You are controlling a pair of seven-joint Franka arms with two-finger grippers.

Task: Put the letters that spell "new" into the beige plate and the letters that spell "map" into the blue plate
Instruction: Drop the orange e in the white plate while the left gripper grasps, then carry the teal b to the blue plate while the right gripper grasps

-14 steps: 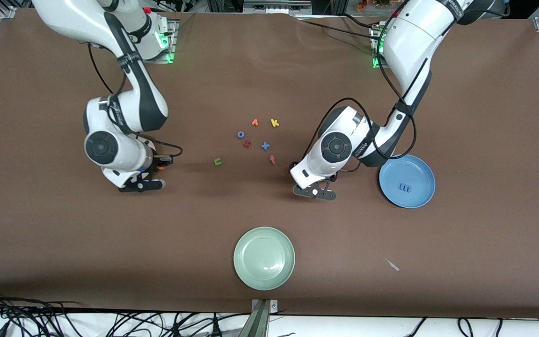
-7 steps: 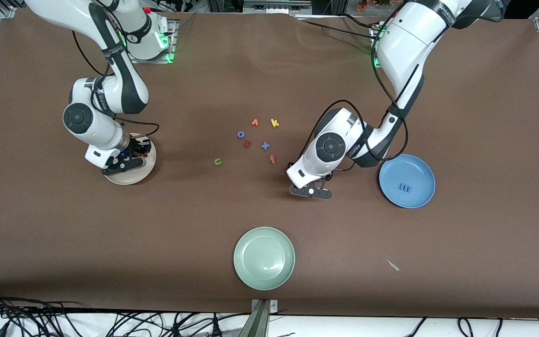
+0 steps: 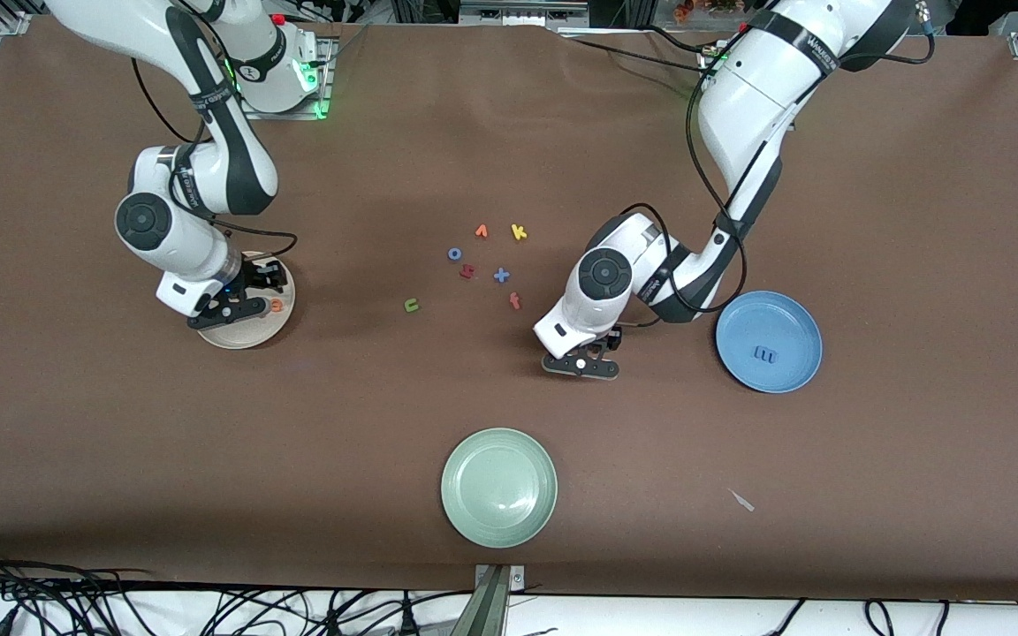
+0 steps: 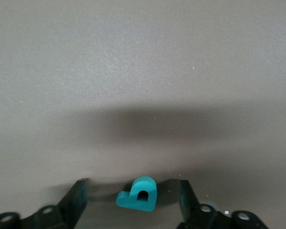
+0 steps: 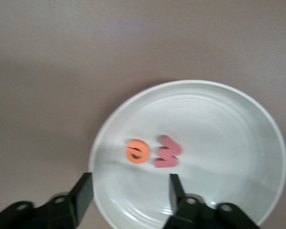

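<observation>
The left gripper (image 4: 131,202) is low over the table with its 2 fingers spread apart astride the teal a (image 4: 137,195), neither touching it. The blue plate (image 3: 799,367), holding the dark blue m (image 3: 765,355), lies beside it. The right gripper (image 5: 128,196) hangs open and empty above the beige plate (image 5: 257,143).

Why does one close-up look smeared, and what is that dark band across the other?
Right wrist view: soft, motion-like blur over the round cream-beige plate and its orange foam e. Left wrist view: sharper; the band is probably the arm's own shadow on the brown table above the teal foam a.
</observation>
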